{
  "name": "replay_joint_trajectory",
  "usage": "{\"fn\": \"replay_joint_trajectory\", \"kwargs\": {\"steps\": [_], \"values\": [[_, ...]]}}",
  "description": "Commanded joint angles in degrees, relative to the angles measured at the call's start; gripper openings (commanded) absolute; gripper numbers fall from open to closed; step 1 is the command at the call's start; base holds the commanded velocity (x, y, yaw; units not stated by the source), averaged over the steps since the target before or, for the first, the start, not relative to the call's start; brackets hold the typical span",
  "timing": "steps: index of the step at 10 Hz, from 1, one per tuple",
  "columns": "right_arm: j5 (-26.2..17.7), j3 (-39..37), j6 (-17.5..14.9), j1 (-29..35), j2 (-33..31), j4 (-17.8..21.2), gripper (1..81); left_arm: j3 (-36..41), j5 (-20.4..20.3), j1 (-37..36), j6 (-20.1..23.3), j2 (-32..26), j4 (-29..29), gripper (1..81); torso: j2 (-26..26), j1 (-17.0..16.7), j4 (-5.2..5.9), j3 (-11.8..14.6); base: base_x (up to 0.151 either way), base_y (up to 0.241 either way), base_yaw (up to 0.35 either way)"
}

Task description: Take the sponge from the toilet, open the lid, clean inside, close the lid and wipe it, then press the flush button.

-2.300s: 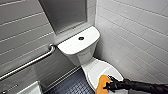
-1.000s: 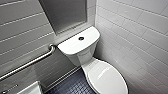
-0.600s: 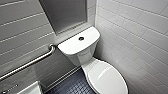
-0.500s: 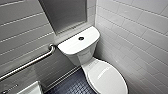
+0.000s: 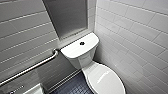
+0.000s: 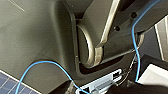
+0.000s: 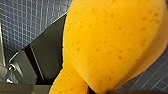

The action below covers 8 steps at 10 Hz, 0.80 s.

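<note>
The white toilet (image 5: 106, 81) stands in the corner with its lid down. Its rounded tank (image 5: 75, 51) is behind the lid, and the small dark flush button (image 5: 82, 43) sits in the middle of the tank top. In the right wrist view the orange sponge (image 7: 112, 42) looms large over the dark tiled floor. My right gripper (image 7: 86, 88) is shut on it, and the sponge is pinched narrow at the grip. My left gripper stands open, with nothing seen in it.
A metal grab bar (image 5: 30, 68) runs along the left wall. White tiled wall (image 5: 130, 37) stands close on the toilet's right. Dark tiled floor (image 5: 75, 86) lies left of the bowl, with a white object (image 5: 33, 90) at the lower left. A blue cable (image 6: 37, 65) crosses the left wrist view.
A little over two seconds ago the sponge and right arm were over the lid's front in the head view; they have since drawn back. The head view has shifted slightly in the last second.
</note>
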Motion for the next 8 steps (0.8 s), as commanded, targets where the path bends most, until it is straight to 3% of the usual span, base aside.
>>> {"fn": "replay_joint_trajectory", "kwargs": {"steps": [1,7,8], "values": [[-0.5,-7.5,-0.3,-3.4,4.3,-5.1,1.0,0.8,4.5,1.5,0.1,0.2,-0.3,81.1,5.6,-3.6,0.0,5.5,0.0,0.0,0.0],[-0.5,-16.4,-0.3,-6.1,13.4,-8.1,1.0,0.0,4.4,1.4,0.0,-0.5,-0.4,81.1,17.6,-11.5,0.0,17.9,0.0,0.0,0.0],[-0.6,-19.5,-0.3,-6.3,15.1,-8.2,1.0,-0.4,4.4,1.3,0.0,-0.3,-0.4,81.1,19.6,-12.9,0.0,14.4,0.0,0.0,0.0]]}}
